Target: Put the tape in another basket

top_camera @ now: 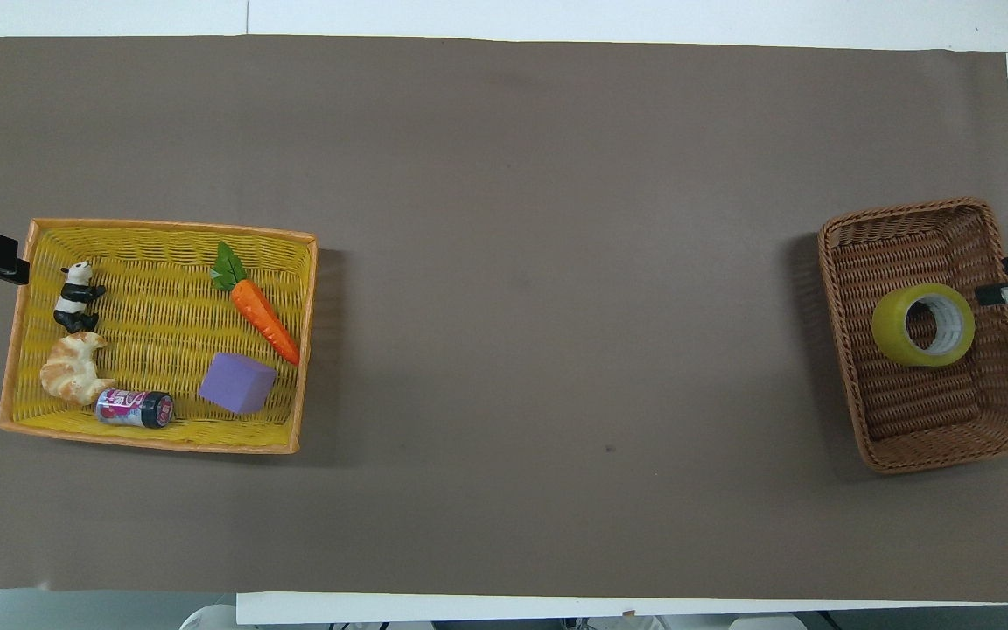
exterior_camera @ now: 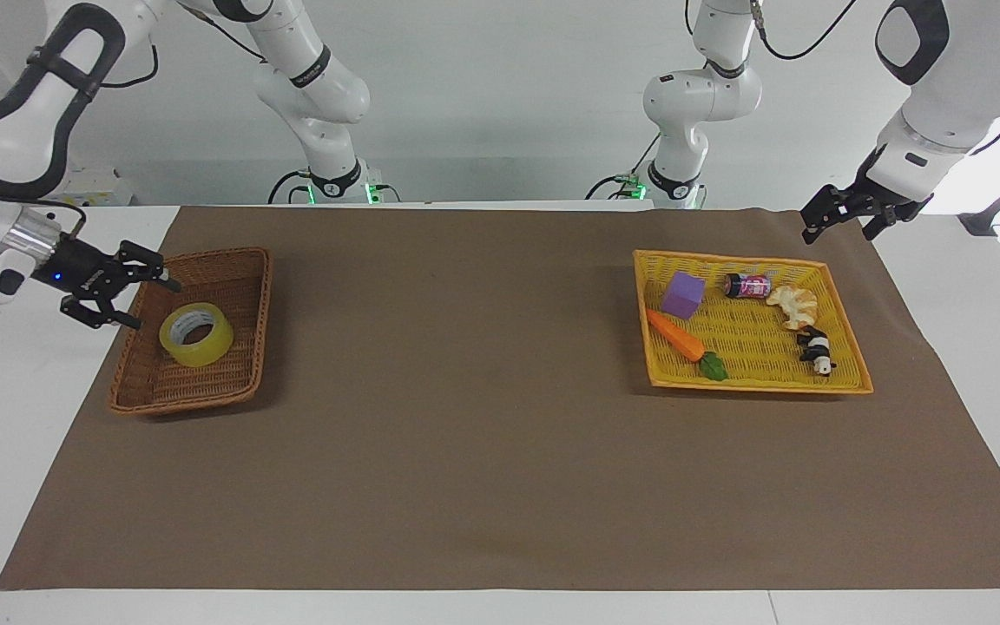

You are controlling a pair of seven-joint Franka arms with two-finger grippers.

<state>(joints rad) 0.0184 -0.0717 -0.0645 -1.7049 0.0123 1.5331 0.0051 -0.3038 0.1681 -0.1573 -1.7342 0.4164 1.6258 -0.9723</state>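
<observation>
Step in hand, as judged: placement done, retreat due. Wide roll of translucent yellow packing tape [exterior_camera: 196, 335] resting free of any grip on floor of rectangular brown woven wicker basket [exterior_camera: 205, 395]. Right gripper [exterior_camera: 153, 302] open, empty, at basket rim toward right arm's end; in overhead view, tape at 8 o'clock from it, near, apart. Left gripper [exterior_camera: 837, 233] open, empty, waiting at 1 o'clock of flat yellow woven tray [exterior_camera: 756, 386] in facing view. Next: raise right gripper clear without catching rim.
</observation>
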